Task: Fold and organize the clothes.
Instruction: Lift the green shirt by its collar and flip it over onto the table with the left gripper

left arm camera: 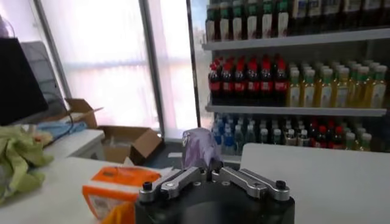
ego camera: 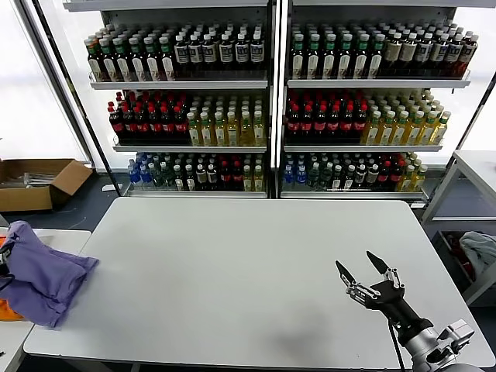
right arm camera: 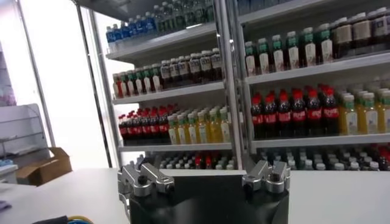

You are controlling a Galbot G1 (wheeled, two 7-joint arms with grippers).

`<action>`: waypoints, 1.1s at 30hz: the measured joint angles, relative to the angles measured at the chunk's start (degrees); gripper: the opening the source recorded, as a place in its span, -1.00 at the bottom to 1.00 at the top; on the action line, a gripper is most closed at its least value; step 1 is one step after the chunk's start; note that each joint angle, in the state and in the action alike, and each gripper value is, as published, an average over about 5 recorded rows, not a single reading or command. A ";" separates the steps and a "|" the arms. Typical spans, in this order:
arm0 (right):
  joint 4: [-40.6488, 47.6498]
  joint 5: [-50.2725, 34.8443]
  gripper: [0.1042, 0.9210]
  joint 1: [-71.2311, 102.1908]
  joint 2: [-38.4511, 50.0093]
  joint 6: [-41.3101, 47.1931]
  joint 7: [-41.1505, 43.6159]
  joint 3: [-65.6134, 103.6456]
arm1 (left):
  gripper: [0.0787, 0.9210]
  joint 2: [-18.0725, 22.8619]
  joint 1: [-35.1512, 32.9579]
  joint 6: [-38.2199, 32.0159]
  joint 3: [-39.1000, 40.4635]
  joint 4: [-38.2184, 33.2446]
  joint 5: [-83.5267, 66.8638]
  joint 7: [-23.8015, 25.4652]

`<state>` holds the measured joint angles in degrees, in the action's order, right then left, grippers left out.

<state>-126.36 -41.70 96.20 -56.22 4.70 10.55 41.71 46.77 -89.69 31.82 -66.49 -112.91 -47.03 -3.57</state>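
Note:
A lavender T-shirt hangs from my raised left gripper at the left edge of the grey table. In the left wrist view my left gripper is shut on a bunch of this lavender fabric, which stands up between the jaws. The left gripper itself is hidden in the head view at the far left. My right gripper hovers over the table's front right, open and empty. In the right wrist view it shows its jaws spread wide. No print shows on the shirt.
Shelves of bottles stand behind the table. A low white side table with an orange package is at the left. A green cloth and a cardboard box lie farther left. A grey rack stands at the right.

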 measured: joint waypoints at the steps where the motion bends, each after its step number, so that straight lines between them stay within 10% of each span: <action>1: -0.13 0.02 0.76 0.09 -0.07 0.00 -0.03 0.04 | -0.96 0.37 0.21 0.09 1.29 -1.40 0.72 -0.63; 23: -3.86 1.43 0.76 2.53 -0.05 3.95 -4.04 0.84 | -0.95 10.58 16.64 0.11 50.46 -9.70 -1.79 -19.40; 33: -2.73 -1.79 0.76 -3.64 2.04 11.98 -12.10 -7.50 | -0.35 11.83 20.81 -0.65 54.90 -12.61 -13.27 -19.86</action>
<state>-129.10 -43.49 92.56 -54.19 16.68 -1.55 34.21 58.60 -68.88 31.17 -11.59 -125.52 -60.29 -23.44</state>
